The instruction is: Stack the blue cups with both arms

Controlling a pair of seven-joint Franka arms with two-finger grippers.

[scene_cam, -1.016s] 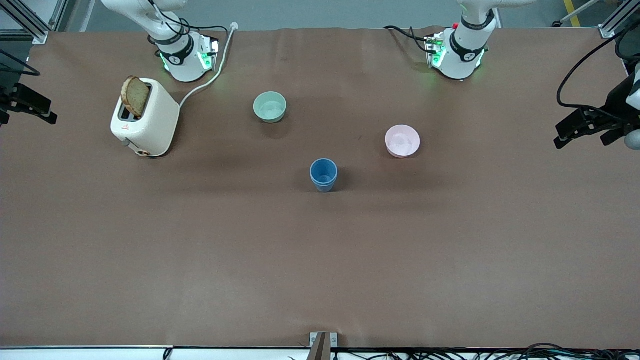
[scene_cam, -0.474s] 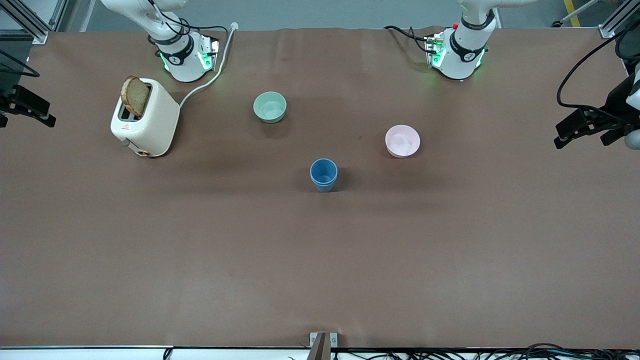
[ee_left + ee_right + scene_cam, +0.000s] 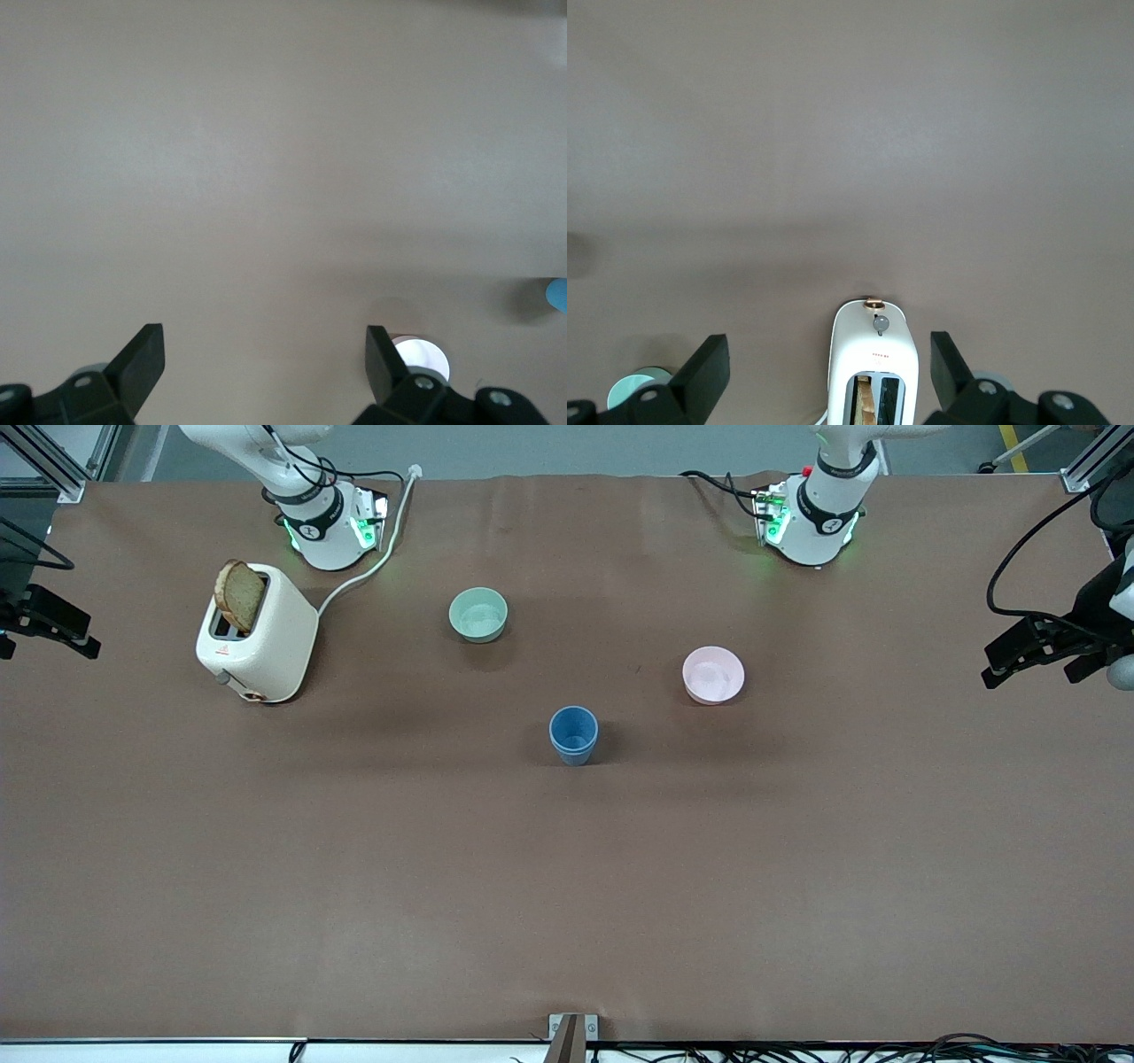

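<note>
The blue cups [image 3: 573, 735] stand upright as one nested stack mid-surface [image 3: 567, 886], nearer the front camera than the green bowl [image 3: 478, 615] and pink bowl [image 3: 713, 675]. The left gripper [image 3: 264, 365] and right gripper [image 3: 829, 370] hang high at their own ends of the surface (jaws wide, holding nothing).

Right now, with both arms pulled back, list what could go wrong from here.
1. Only one blue cup shows on the table; a second may already sit inside it, so a fresh grasp could lift or tip a finished stack.
2. The pink bowl sits between the left pincer and the cup; a low sweep could knock it.
3. The right pincer hangs open near the toaster, whose toast sticks up.
</note>
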